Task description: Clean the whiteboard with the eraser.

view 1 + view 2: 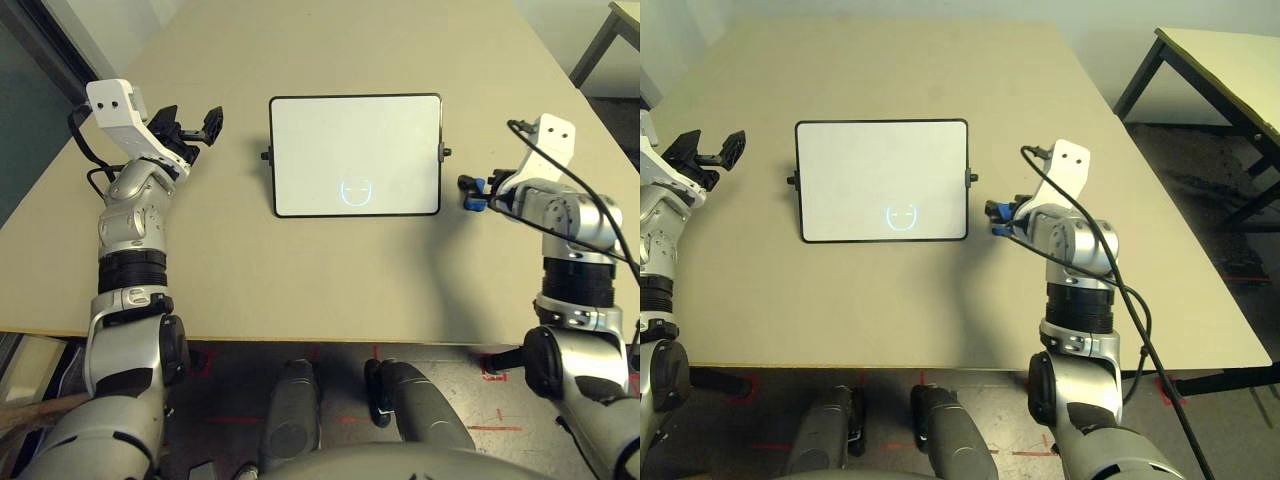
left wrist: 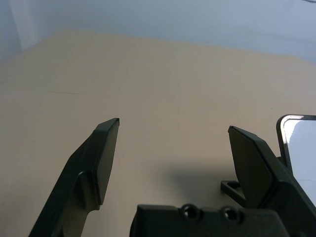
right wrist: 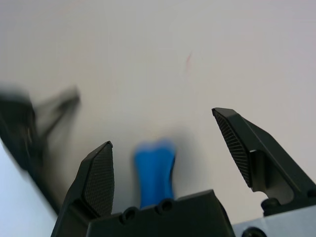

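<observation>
Both grippers, right (image 3: 165, 148) and left (image 2: 170, 148), gape wide: one eraser (image 3: 154, 170), one whiteboard (image 1: 355, 155)

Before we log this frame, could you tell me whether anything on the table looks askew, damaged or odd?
Nothing stands out. The whiteboard sits tilted on its stand on the table, its smiley unwiped; the eraser lies between the open right gripper fingers.

- The eraser (image 3: 154, 170) is blurred in the right wrist view, its lower end hidden behind the gripper's base.
- The whiteboard (image 2: 300, 148) is cut off by the frame's right edge in the left wrist view.
</observation>
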